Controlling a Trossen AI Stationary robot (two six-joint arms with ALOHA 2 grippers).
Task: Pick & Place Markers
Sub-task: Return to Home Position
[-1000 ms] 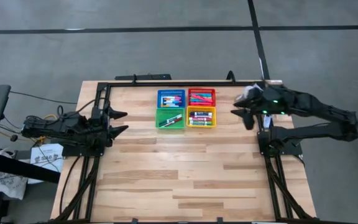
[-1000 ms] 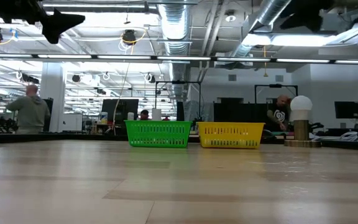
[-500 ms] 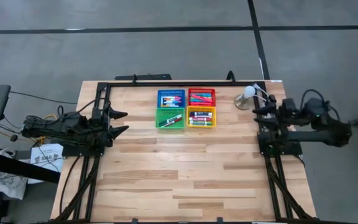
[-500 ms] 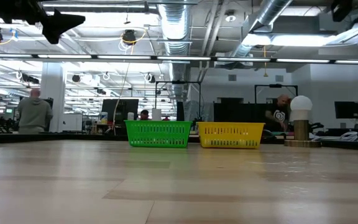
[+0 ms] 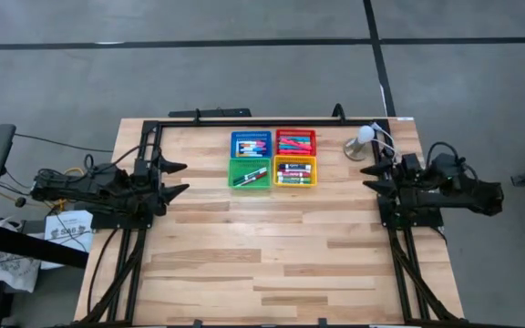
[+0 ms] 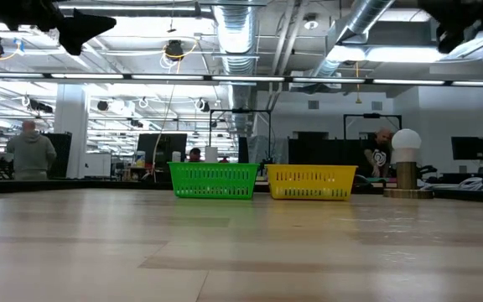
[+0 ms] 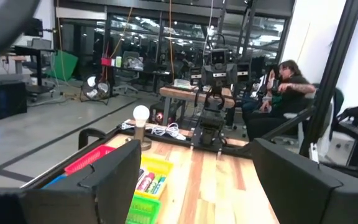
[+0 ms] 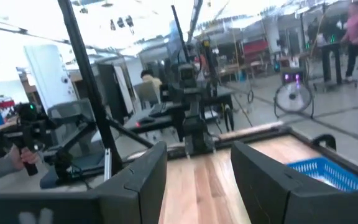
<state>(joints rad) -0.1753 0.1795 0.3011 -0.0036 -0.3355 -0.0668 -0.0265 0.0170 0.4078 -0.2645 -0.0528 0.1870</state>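
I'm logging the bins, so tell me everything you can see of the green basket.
The square green plastic mesh basket stands upright on the light wooden table, beside the square yellow mesh basket, its walls flaring slightly toward the rim. Inside lie two markers, one dark-and-white and one red-and-white, set diagonally. Nothing grips the basket.

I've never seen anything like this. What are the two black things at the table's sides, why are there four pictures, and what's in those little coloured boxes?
Those are two robot arms, each ending in a two-finger claw called a gripper. The top-down picture shows the whole wooden table: the left gripper at one side, the right gripper at the other, both open and empty. A second camera sits at table height, looking across into the room. The last two ride on the arms' wrists, looking past their own fingers. The boxes are mesh baskets: a blue basket, a red basket, a green basket and a yellow basket, all holding coloured markers.
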